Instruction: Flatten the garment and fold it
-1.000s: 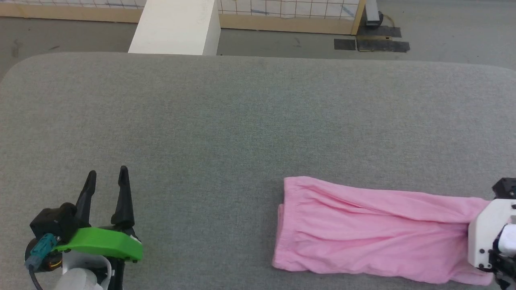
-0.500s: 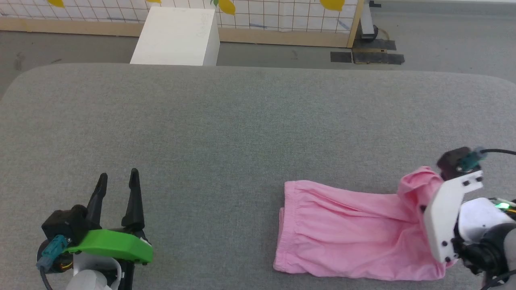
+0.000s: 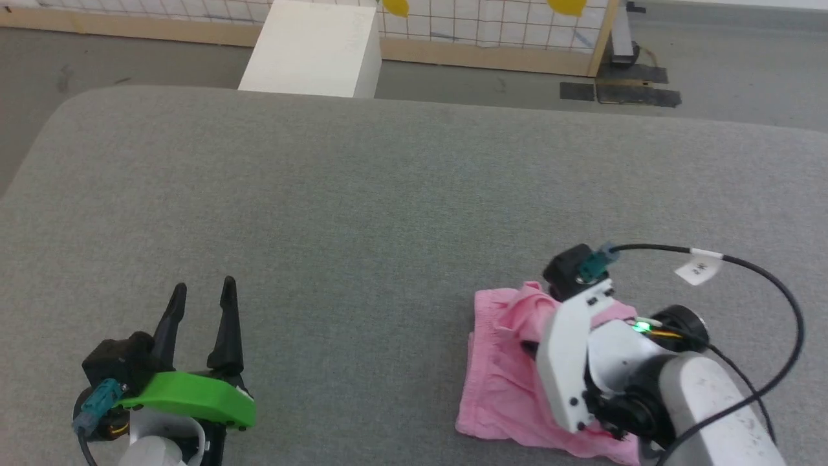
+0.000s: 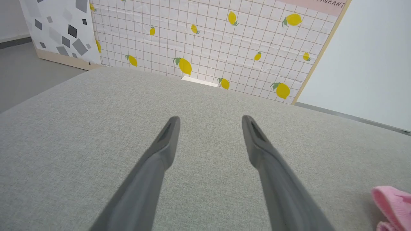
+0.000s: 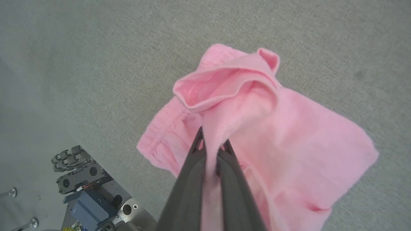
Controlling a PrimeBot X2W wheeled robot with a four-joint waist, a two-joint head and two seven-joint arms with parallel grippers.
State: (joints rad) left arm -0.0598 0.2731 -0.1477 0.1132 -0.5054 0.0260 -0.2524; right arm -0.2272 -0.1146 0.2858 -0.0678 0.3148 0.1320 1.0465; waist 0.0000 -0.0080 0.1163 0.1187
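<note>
Now the garment (image 3: 498, 382) lies bunched at the near right of the grey surface (image 3: 388, 194), with its gathered waistband edge toward the robot's left and flat on the fabric top. The right pincer (image 5: 212, 144) has its two dark fingers pressed together on a fold of the pink knit. It pinches the fold so that a hemmed edge rises and curls open above the tips. This is probably a leg opening, though the folds make that hard to confirm. The raised part hangs over the rest of the garment. The left pincer (image 3: 203, 288) sits at the near left, well apart from the garment, fingers spread wide with nothing between them. Beyond the far edge stands a white box (image 3: 314, 48) before a lemon-printed grid panel (image 4: 208, 41).
</note>
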